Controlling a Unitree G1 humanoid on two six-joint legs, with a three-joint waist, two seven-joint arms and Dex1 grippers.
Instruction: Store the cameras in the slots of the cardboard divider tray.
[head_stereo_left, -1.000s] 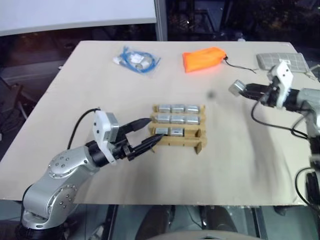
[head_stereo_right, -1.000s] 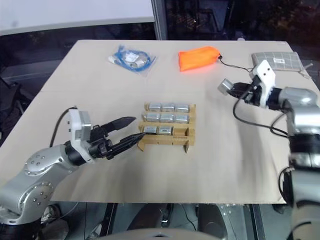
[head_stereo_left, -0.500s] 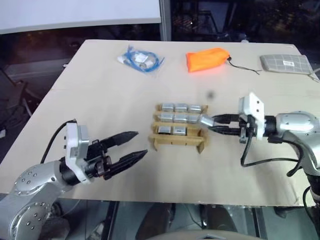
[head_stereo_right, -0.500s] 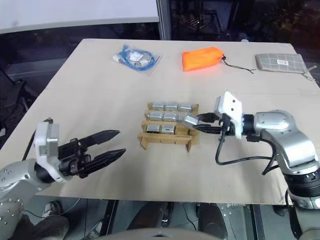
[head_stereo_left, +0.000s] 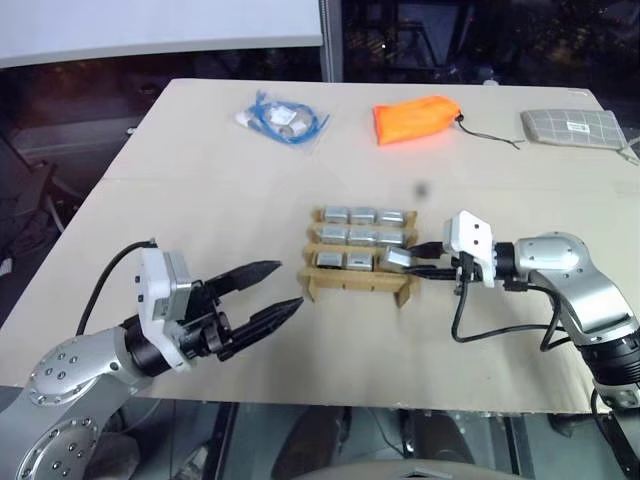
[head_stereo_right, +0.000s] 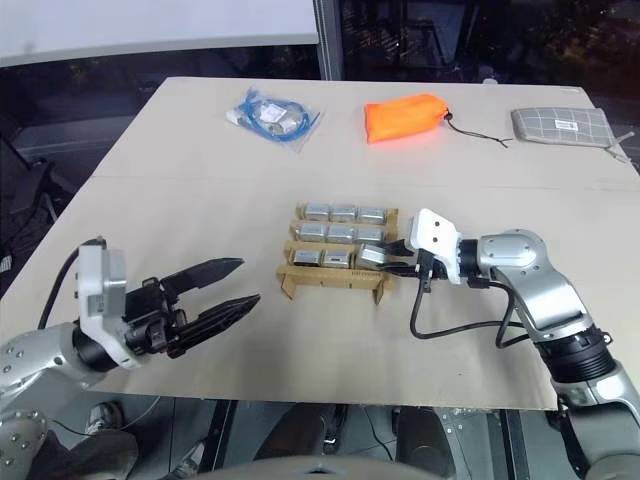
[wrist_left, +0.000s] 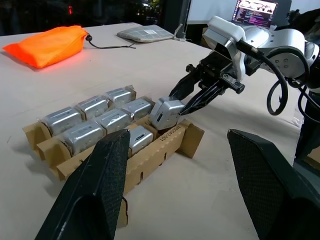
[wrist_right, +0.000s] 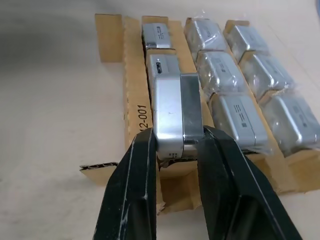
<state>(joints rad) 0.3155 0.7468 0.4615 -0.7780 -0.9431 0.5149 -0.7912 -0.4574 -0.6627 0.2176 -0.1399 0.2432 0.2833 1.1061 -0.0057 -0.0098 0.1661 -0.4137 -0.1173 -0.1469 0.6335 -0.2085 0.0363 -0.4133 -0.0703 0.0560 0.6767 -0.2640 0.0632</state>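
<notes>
The cardboard divider tray sits mid-table with several silver-grey cameras lying in its slots. My right gripper reaches in from the right, shut on one more camera. It holds that camera tilted just over the near-right slot, which the right wrist view shows below the held camera. In the left wrist view this camera hangs at the tray's front corner. My left gripper stands open and empty, a short way off the tray's near-left side.
At the table's far side lie an orange fabric pouch with a cord, a bagged blue cable and a grey patterned pad. The table's front edge runs close below both arms.
The right gripper carried its camera from the far right down and left to the tray's near-right slot. The left gripper drew back from the tray's near-left corner, still open.
</notes>
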